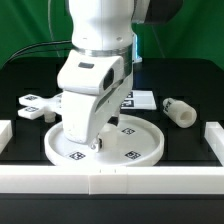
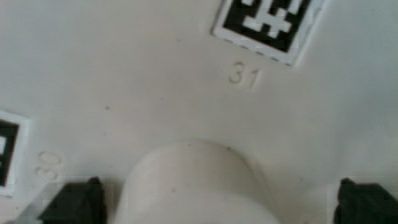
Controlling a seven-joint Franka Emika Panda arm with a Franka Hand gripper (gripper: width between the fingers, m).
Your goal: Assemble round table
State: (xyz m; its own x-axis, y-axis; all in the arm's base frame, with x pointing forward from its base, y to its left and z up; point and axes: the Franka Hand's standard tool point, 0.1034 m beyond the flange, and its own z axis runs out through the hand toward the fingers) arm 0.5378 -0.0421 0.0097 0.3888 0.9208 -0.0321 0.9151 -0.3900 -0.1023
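Exterior view: round disc (image 1: 150,145) lay flat, rim up, on the black counter (image 1: 190,148), just behind the long white front border block (image 1: 110,182). Several square tags showed on its face. The arm (image 1: 95,60) stood directly over the disc, with the jaws pointed down near the middle of the disc. Their tips were close to the surface. Contact could not be told from this view.

Cross piece (image 1: 38,108) lay flat on the counter at the exterior view's left, beside the disc and clear of the rim, two tags facing up. Post (image 1: 180,112) lay on its side at the exterior view's right, apart from the disc. Marker board (image 1: 142,99) lay behind the arm and was partly hidden by it.

Wrist view: disc face (image 2: 160,90) filled the frame. One tag (image 2: 270,25) sat above a printed "31", and a second tag (image 2: 7,150) was cut off at the edge near a "30". The two dark fingertips (image 2: 71,203) sat at opposite edges of the frame, so the jaws were spread wide and held nothing. A rounded white hump (image 2: 192,170) lay between them with a gap on each side. The hump was the top of a small white peg standing on the disc.
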